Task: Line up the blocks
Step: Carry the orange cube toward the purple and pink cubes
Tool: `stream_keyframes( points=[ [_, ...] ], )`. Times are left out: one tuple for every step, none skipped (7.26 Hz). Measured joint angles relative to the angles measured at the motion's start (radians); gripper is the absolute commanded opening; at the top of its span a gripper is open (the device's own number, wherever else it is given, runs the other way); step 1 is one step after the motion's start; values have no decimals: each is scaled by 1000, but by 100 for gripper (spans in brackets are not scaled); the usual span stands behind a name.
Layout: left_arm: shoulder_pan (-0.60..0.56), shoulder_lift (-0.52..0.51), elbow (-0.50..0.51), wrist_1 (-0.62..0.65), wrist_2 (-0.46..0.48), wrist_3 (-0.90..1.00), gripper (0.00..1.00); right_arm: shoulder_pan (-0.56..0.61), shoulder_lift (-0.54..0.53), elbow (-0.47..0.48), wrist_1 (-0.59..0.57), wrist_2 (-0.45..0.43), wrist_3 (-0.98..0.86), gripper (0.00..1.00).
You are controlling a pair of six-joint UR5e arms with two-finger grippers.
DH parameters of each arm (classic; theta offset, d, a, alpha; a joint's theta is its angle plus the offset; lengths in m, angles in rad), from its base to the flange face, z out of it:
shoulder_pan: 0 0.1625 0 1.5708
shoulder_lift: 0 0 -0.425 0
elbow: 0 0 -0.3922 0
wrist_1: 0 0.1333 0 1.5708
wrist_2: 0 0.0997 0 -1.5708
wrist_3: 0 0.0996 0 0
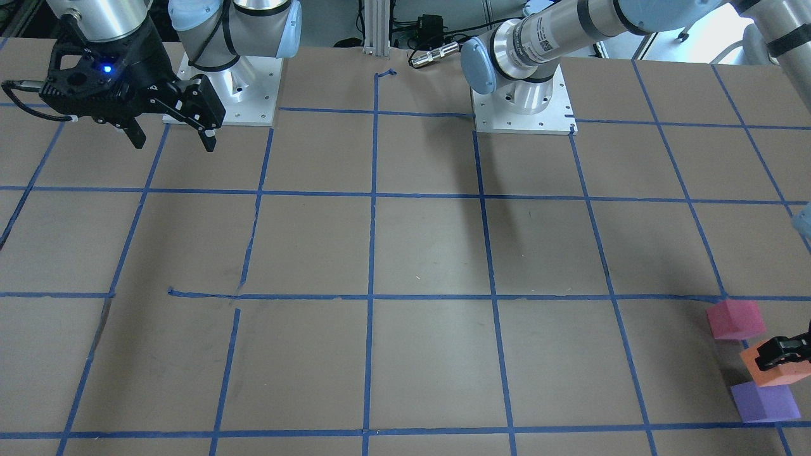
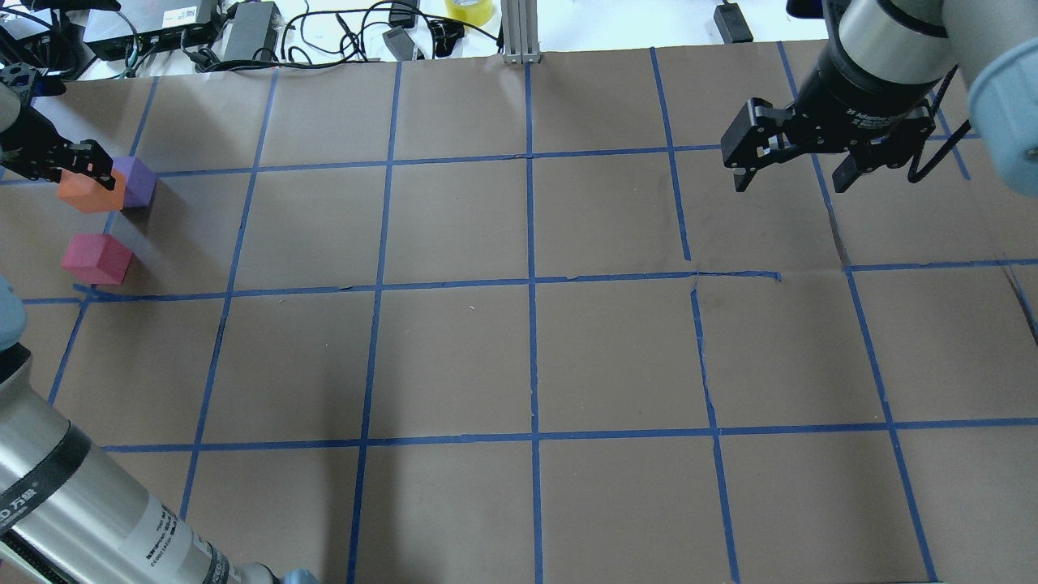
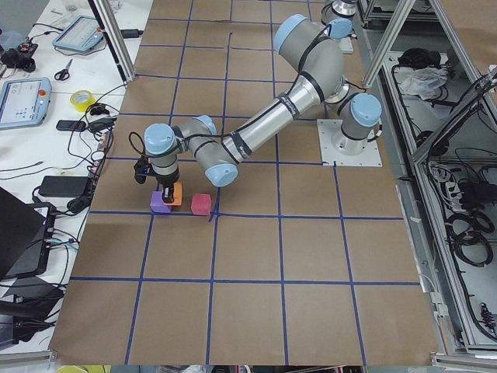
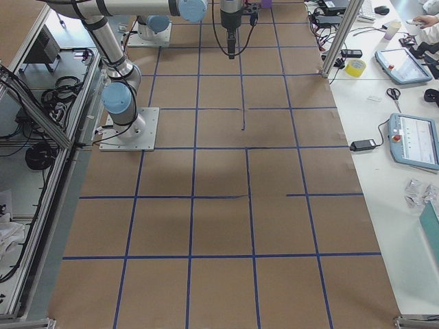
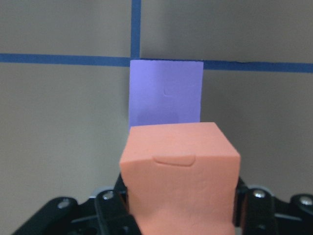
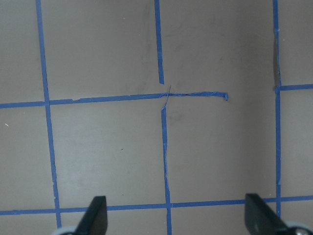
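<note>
My left gripper [image 2: 81, 172] is shut on the orange block [image 2: 87, 193] at the far left of the table. In the left wrist view the orange block [image 5: 178, 171] fills the space between the fingers [image 5: 108, 204]. The purple block [image 5: 166, 93] lies just beyond it, close or touching. The purple block [image 2: 135, 180] sits at the orange block's right in the overhead view. The pinkish-red block [image 2: 96, 258] lies apart, nearer the robot. In the front-facing view, the pinkish-red [image 1: 735, 318], orange [image 1: 780, 368] and purple [image 1: 763, 401] blocks run roughly in a line. My right gripper [image 2: 799, 170] is open and empty, hovering at the far right.
Brown paper with a blue tape grid [image 2: 531, 284] covers the table. The arm bases [image 1: 222, 95] [image 1: 523, 104] stand at the robot's side. Cables and devices [image 2: 243, 24] lie beyond the far edge. The blocks sit near the table's left end.
</note>
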Motion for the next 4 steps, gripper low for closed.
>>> stream_keyframes(
  points=[
    [0,-4,-2,0,5,9,0,0,1,0,1,1,0,100],
    [1,-8,-3,0,8,21,0,0,1,0,1,2,-1,100],
    [2,-13,-5,0,9,38,0,0,1,0,1,2,-2,100],
    [2,-18,-7,0,9,49,0,0,2,0,-2,-1,-7,100]
  ],
)
